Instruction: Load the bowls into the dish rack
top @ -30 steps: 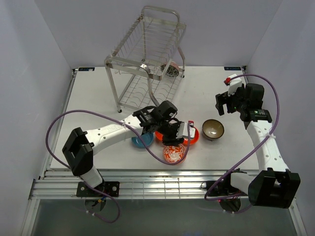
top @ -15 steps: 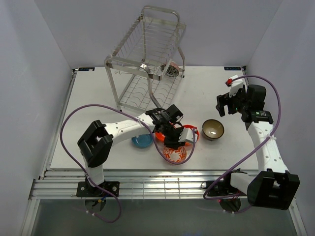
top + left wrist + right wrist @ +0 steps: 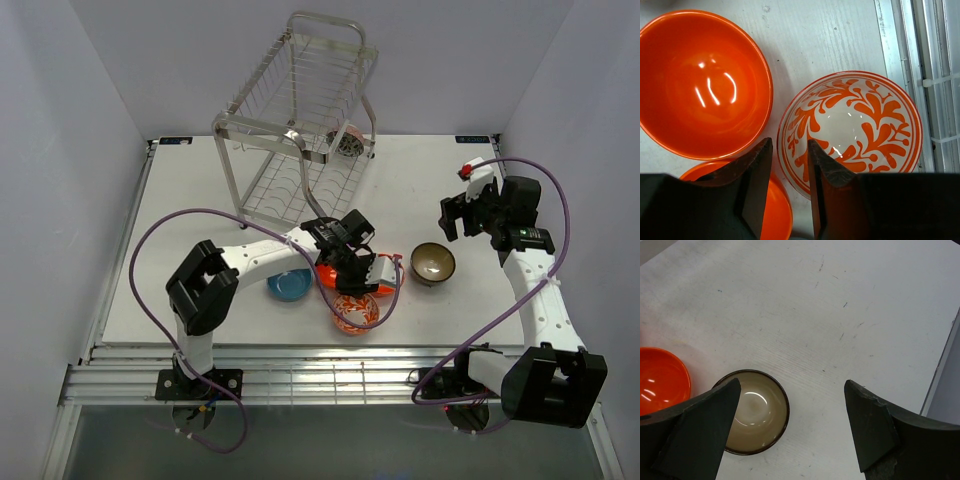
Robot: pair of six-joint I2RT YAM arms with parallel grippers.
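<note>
Straddling rim of red-and-white patterned bowl (image 3: 855, 125) with left end effector (image 3: 788, 150) slightly apart, seemingly for a pinch; holding right end effector (image 3: 790, 390) wide apart above dark brown bowl (image 3: 757, 412).

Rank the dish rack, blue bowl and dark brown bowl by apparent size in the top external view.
1. The dish rack, clearly largest.
2. The dark brown bowl and blue bowl: look alike, so unranked.

The left arm (image 3: 250, 258) and right arm (image 3: 536, 292) have white tubular links and blocky black joints, each trailing a purple cable (image 3: 200, 211). The left gripper (image 3: 789, 145) and right gripper (image 3: 791, 384) have matte black wedge fingers (image 3: 752, 185).
</note>
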